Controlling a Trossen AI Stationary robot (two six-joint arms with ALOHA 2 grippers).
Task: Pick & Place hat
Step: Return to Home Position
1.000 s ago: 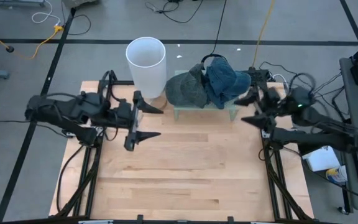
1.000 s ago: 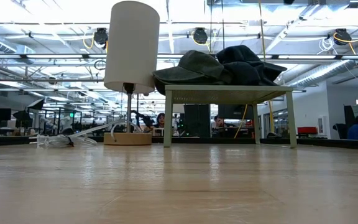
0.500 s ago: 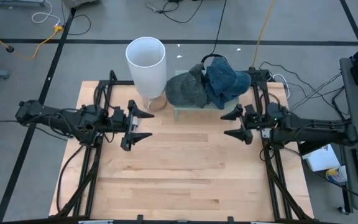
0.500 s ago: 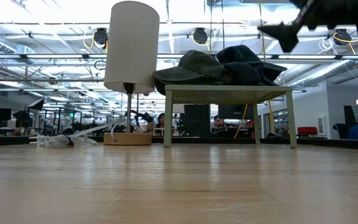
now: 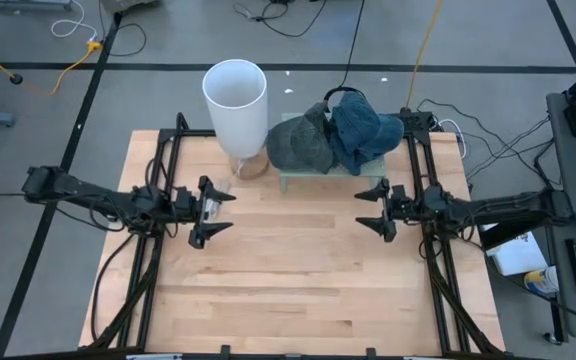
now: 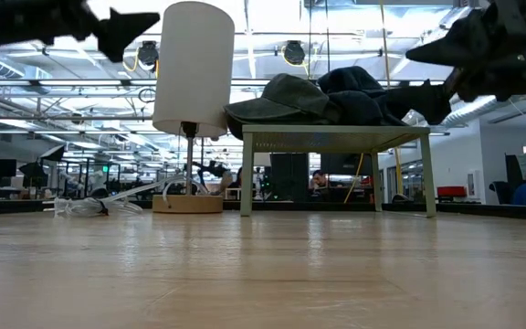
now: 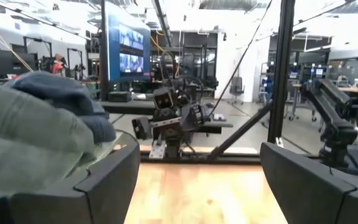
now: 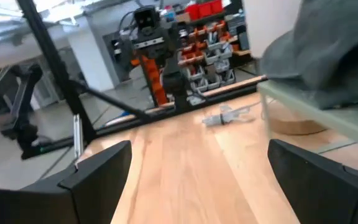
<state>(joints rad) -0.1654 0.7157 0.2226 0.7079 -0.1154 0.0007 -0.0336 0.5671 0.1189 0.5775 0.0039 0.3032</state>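
Two hats lie on a small pale-green stand [image 5: 330,178] at the table's far middle: a grey-green hat [image 5: 298,146] and a blue denim hat [image 5: 364,130], which leans partly on the grey-green one. My left gripper [image 5: 227,212] hovers open at the table's left, pointing level toward the right. Opposite it, my right gripper [image 5: 361,209] hovers open at the table's right and points left. Both are nearer than the stand and above the table, with nothing between their fingers. The hats also show in the low view [image 6: 322,97] and in the left wrist view [image 7: 36,130].
A lamp with a tall white shade [image 5: 236,98] on a round wooden base [image 5: 252,166] stands just left of the stand. Black frame rails [image 5: 158,190] run along both table sides. The bare wooden tabletop [image 5: 288,280] stretches between and in front of the grippers.
Both grippers have come down toward the table and tipped toward level, staying open. The left one has drawn back toward the table's left edge. The right one has moved from beside the hats toward the near edge. The hats have not moved.
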